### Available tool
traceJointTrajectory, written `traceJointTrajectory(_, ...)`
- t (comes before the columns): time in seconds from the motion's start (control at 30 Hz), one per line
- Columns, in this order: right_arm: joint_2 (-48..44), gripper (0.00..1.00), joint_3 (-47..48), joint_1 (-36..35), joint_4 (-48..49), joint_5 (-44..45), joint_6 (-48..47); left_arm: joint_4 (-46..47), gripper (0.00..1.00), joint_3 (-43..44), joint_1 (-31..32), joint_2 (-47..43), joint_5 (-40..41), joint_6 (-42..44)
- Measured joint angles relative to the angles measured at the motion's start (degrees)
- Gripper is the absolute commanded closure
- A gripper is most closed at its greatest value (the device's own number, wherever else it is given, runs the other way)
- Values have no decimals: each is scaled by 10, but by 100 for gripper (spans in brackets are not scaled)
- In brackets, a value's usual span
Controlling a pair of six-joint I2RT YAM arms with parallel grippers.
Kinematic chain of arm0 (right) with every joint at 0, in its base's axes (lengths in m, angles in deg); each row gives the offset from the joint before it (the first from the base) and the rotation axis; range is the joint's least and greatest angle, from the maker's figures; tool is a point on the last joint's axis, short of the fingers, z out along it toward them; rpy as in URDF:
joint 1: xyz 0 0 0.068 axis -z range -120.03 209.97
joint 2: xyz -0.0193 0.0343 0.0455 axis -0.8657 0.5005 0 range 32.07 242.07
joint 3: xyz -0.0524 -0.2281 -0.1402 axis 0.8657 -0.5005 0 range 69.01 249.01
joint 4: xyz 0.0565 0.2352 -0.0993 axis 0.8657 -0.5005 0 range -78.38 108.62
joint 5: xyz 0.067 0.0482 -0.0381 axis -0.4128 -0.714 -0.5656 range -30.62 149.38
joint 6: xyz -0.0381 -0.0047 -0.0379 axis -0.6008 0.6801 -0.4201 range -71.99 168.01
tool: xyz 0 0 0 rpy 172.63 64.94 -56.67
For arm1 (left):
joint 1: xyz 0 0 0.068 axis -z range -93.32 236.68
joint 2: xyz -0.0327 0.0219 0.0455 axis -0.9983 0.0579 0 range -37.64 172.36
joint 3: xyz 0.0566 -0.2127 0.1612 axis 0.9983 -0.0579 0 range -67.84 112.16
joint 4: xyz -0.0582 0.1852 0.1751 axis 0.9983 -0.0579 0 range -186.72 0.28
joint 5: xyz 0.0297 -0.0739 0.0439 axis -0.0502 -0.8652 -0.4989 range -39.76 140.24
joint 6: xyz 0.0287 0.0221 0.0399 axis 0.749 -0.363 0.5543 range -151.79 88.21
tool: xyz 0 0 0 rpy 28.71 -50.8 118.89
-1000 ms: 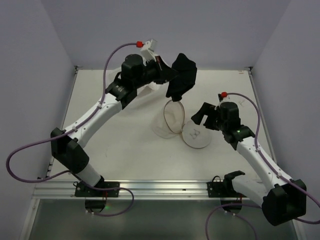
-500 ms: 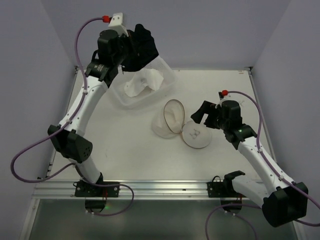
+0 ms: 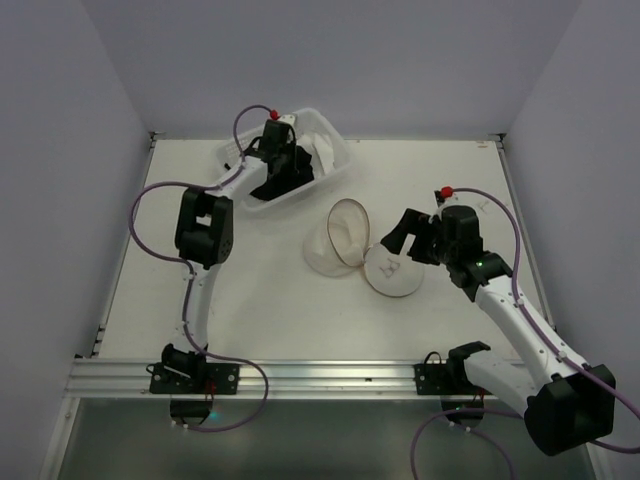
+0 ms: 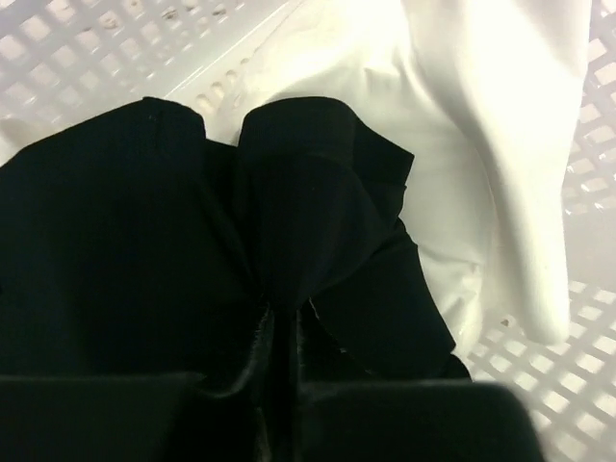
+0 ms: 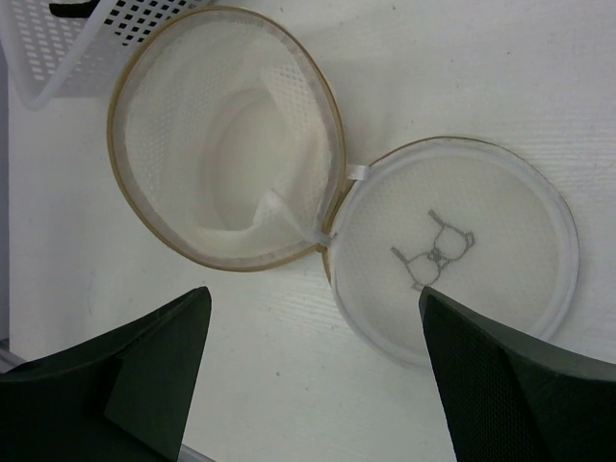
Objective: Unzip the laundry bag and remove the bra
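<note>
Your left tool [image 4: 279, 385] pinches the soft black bra [image 4: 144, 241] inside the white lattice basket [image 4: 58, 38] (beside smooth white cloth [image 4: 481, 115]). The round mesh laundry bag [image 5: 226, 144] lies unzipped on the surface [image 5: 481, 77], below your spread right tool [image 5: 313, 318].

The laundry bag [image 5: 227, 144] lies unzipped on the table [image 5: 539, 77], and its white mesh drum with a tan rim gapes open. Its round lid [image 5: 452, 250], which bears a small bra drawing, lies flat beside the drum and is joined to it at one edge. The black bra [image 4: 183, 241] lies crumpled in the white basket [image 4: 58, 48], on a white cloth [image 4: 481, 144].
</note>
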Motion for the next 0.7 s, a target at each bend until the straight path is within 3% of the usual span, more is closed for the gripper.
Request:
traceJointTrajectory(0.07, 0, 9, -2, 0, -3, 0, 0, 4, 60, 19, 0, 21, -7, -3)
traceJointTrajectory(0.1, 0, 9, -2, 0, -5, 0, 1, 5, 44, 26, 0, 29, -11, -7)
traceJointTrajectory(0.2, 0, 9, -3, 0, -6, 0, 3, 3, 18, 48, 0, 43, -29, -15)
traceJointTrajectory(0.3, -1, 8, -3, 0, -10, 7, 5, 4, 6, 45, 0, 35, -46, -28)
traceJointTrajectory(0.47, 0, 9, -3, 0, -19, 48, 13, -3, 4, -28, -1, -68, -66, -51)
traceJointTrajectory(0.7, 40, 10, -3, 23, -73, 122, 70, 6, 8, -169, 1, -313, -104, -68)
